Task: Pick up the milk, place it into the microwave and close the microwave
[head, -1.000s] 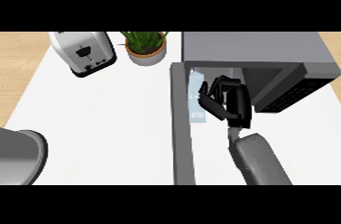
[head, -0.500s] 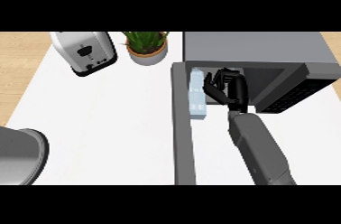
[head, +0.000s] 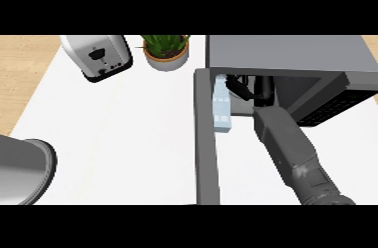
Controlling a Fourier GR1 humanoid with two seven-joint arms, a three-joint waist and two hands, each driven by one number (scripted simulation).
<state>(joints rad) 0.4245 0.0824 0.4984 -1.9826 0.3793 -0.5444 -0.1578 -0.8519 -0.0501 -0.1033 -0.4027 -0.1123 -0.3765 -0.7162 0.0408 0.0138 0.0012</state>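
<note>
The milk (head: pixel 221 104) is a pale blue carton at the left side of the microwave's (head: pixel 288 52) open front, beside the open door (head: pixel 207 147), which runs toward me as a grey strip. My right hand (head: pixel 255 89) reaches into the cavity just right of the milk. Its dark fingers (head: pixel 236 86) curl against the carton's side. The microwave's roof hides most of the hand, and only the grey forearm (head: pixel 284 142) shows plainly. My left hand does not show.
A white toaster (head: pixel 97 57) and a potted plant (head: pixel 167 52) stand at the back of the white counter (head: pixel 118 132). A grey round object (head: pixel 22 169) sits at the lower left. The microwave's dark panel (head: pixel 332 104) juts out at the right.
My right hand has moved away from me and into the microwave's opening, with the milk still at its left side. The forearm now stretches further in.
</note>
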